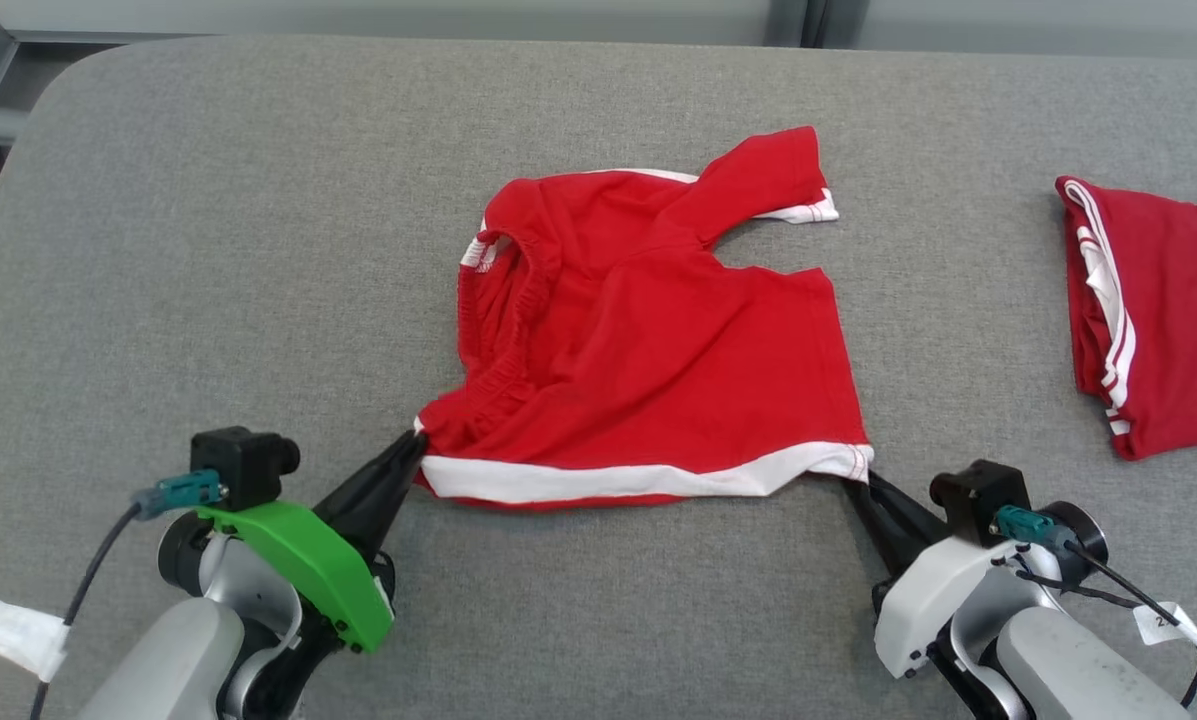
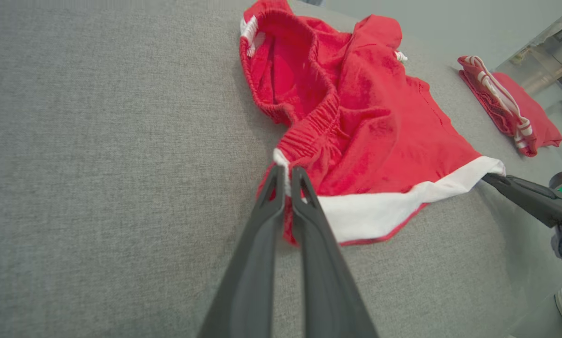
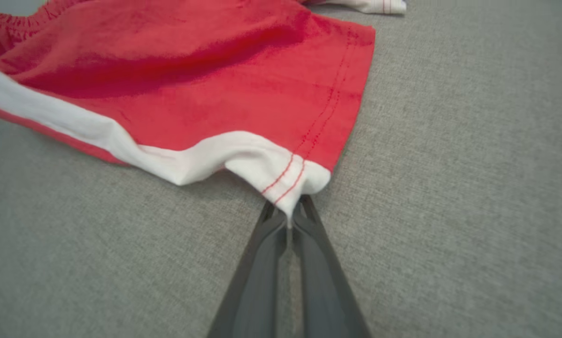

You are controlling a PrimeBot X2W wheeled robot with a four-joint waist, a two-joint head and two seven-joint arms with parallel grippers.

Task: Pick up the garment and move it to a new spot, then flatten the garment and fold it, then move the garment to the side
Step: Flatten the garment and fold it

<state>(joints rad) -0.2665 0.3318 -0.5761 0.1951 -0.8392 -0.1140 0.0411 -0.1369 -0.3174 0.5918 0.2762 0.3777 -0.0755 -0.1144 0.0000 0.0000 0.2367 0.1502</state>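
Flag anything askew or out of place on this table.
The red shorts lie unevenly: the far leg is twisted askew, and the waistband is bunched and gaping at the left. Both near corners are pinched, by the left end effector and right end effector.

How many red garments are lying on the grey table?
2. One pair of red shorts lies in the middle, its near corners pinched by the left claw and the right claw. A folded red garment sits at the head view's right edge, partly cut off.
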